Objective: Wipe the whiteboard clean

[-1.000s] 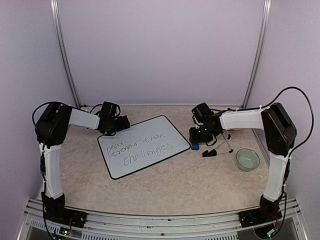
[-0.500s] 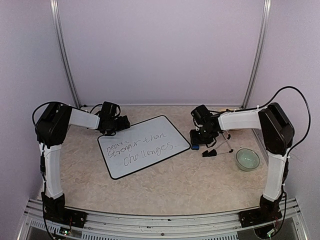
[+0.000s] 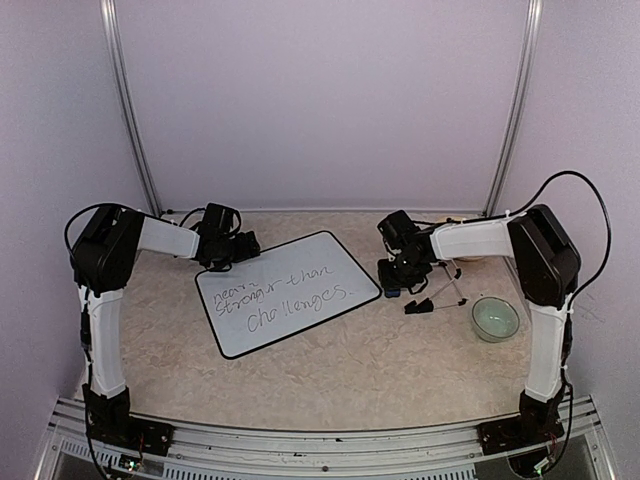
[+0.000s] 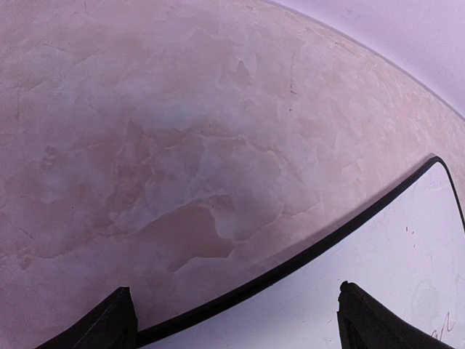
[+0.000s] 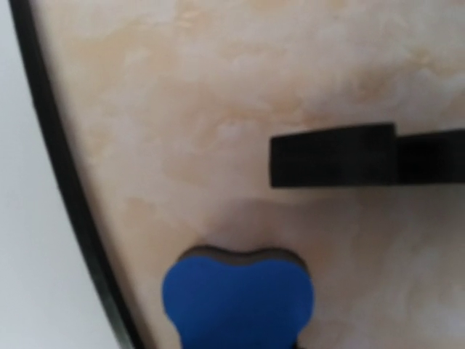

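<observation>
Flat on the marbled table [image 3: 380, 370], left of centre and skewed: glossy whiteboard [image 3: 288, 292] in thin black rounded frame, handwriting unwiped, with left gripper [image 4: 240, 305] at its far-left corner, fingers spread wide and empty. Just off the board's right edge, right gripper [image 3: 395, 280] low over a small blue eraser [image 5: 237, 302] (soft-looking, dark layer along one face), clamped or not impossible to tell. Likely trouble: an off-centre pinch squirting the block toward the thin wire stand [image 3: 440, 295] nearby, or a hard first stroke skating the unpinned board across the smooth tabletop.
</observation>
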Action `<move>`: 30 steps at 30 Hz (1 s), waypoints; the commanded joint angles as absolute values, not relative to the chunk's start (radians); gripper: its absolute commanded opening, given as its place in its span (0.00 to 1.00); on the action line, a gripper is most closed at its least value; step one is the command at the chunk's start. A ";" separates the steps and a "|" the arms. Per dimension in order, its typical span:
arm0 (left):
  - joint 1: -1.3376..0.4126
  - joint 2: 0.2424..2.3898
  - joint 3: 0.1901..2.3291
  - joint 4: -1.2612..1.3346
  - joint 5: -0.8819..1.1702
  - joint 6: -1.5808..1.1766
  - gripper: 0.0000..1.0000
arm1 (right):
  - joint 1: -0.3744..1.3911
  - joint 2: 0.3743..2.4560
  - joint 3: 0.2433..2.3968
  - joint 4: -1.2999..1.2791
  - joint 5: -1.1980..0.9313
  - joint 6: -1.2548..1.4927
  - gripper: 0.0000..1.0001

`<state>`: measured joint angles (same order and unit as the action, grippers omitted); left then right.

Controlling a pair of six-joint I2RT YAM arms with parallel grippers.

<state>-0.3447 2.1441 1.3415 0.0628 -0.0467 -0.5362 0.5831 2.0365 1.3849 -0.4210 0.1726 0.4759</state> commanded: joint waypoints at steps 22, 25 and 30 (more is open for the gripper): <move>-0.554 2.079 1.142 0.005 -0.040 -0.590 0.93 | 0.655 2.073 1.589 -0.447 0.074 0.295 0.28; -0.586 2.060 1.136 -0.003 -0.054 -0.594 0.93 | 0.655 2.131 1.634 -0.467 0.075 0.287 0.28; -0.597 2.013 1.105 -0.012 -0.076 -0.625 0.93 | 0.684 2.206 1.683 -0.508 0.006 0.259 0.27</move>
